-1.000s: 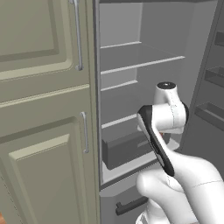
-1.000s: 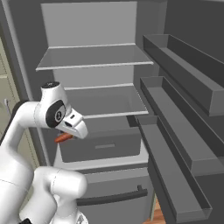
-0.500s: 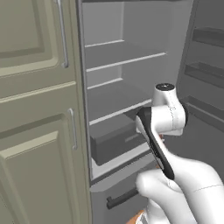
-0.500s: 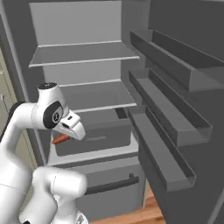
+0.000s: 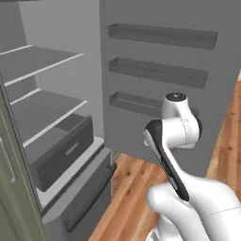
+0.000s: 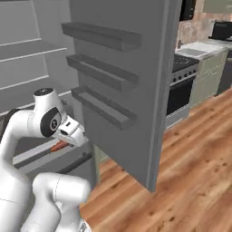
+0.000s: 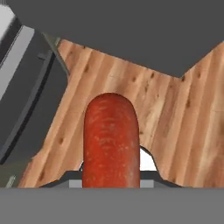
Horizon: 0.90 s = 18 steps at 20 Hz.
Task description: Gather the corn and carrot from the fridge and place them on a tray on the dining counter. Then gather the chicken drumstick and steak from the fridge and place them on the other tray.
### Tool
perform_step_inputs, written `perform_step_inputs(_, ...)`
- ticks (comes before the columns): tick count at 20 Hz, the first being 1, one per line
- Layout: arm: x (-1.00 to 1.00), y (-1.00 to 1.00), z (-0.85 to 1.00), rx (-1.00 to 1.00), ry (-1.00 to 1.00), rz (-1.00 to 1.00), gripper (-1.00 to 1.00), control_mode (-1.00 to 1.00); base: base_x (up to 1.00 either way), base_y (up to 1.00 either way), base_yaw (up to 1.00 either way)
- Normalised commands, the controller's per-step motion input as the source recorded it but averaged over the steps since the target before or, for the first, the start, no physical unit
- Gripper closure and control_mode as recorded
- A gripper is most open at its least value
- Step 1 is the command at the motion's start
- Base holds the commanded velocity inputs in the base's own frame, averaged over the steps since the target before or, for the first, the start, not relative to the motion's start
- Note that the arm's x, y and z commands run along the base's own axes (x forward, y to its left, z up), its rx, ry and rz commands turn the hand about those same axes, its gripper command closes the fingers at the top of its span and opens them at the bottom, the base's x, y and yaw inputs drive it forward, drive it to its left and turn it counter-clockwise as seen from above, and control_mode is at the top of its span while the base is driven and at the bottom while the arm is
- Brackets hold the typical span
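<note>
Wood floor (image 7: 175, 109) is lying beyond the gripper (image 7: 111, 177); the carrot (image 7: 111, 140), judged stiff, light, slightly slippery, is being pinched near one end.

Both base views look forward past the arm (image 5: 174, 141) at the open fridge door (image 6: 122, 86) (from opposite sides) — the hand view points close down at the wood floor (image 7: 175, 127).

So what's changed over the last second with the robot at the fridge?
The base has swung to the right, away from the fridge interior: both base views now take in the open fridge door and the wood floor, so the scene shifted, not the things. The gripper stayed shut on the carrot, and the arm kept its folded pose.
</note>
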Motion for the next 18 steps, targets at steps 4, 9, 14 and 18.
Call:
perform_step_inputs(4,0.0,0.0,0.0,0.0,0.0,0.0,1.0,1.0,-0.47,-0.39,-0.71)
perform_step_inputs(9,0.0,0.0,0.0,0.0,0.0,0.0,1.0,1.0,-0.45,-0.71,-0.63)
perform_step_inputs(14,0.0,0.0,0.0,0.0,0.0,0.0,1.0,1.0,-0.13,-1.0,-0.36)
perform_step_inputs(18,0.0,0.0,0.0,0.0,0.0,0.0,1.0,1.0,-0.02,-1.0,-0.21)
